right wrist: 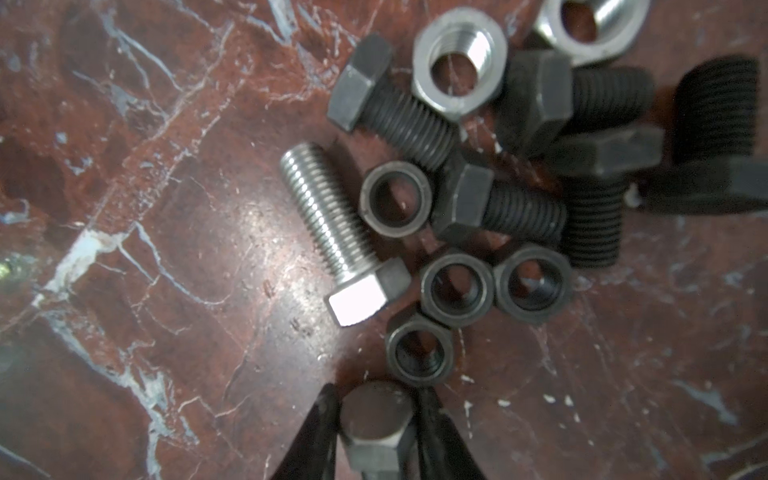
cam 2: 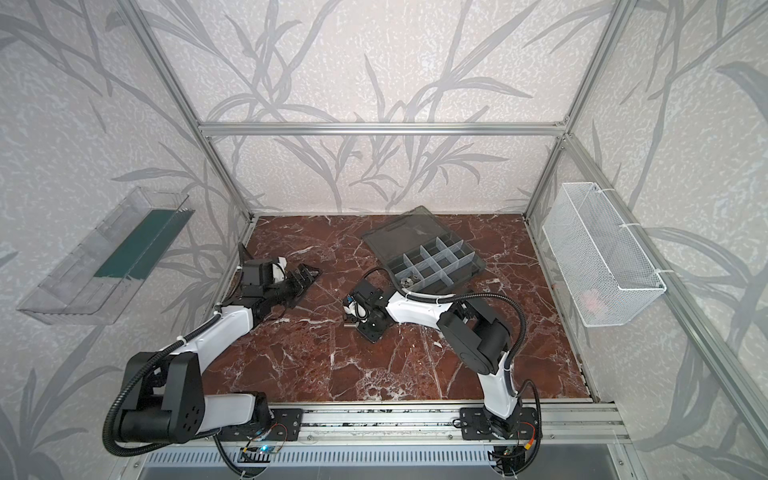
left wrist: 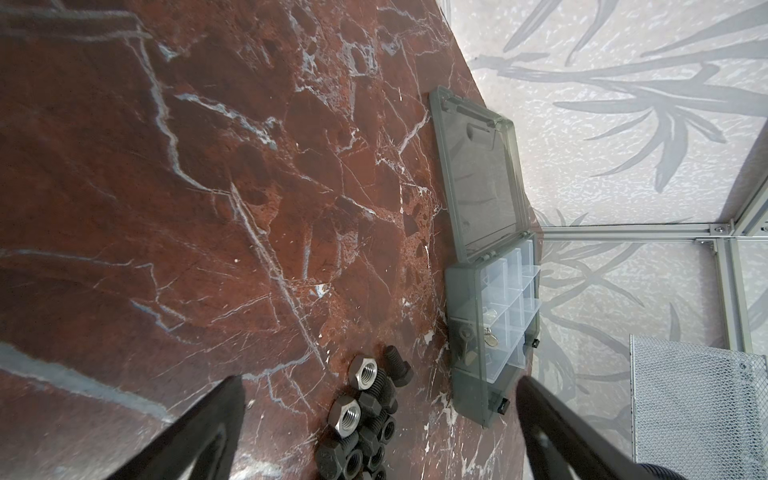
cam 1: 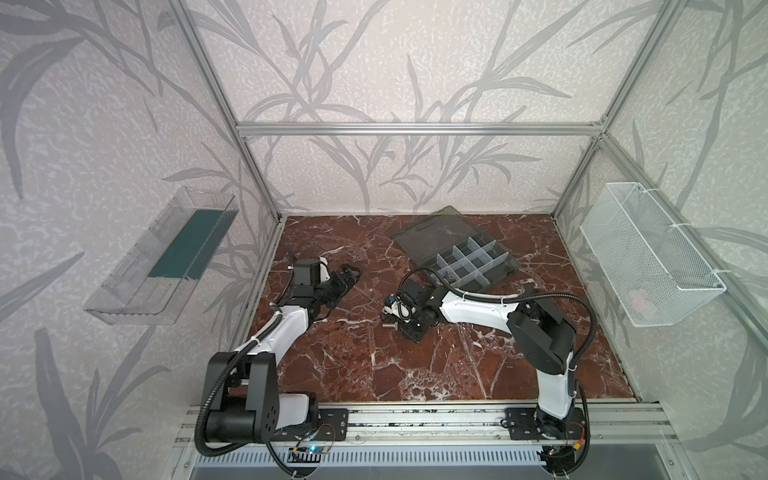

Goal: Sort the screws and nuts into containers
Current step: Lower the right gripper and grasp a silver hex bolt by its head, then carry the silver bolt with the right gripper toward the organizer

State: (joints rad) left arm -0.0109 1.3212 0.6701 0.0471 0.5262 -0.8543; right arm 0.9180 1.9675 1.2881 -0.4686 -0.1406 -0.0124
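Right jaws clamp a screw [right wrist: 376,428] mid-table; left jaws gape; box [cam 1: 469,259] near back edge, table [cam 1: 374,365] open in front.

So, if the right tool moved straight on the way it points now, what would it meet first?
The grey screw: its hex head sits between the fingers of the right tool. Just beyond should come the marble table, though depth is hard to judge here.
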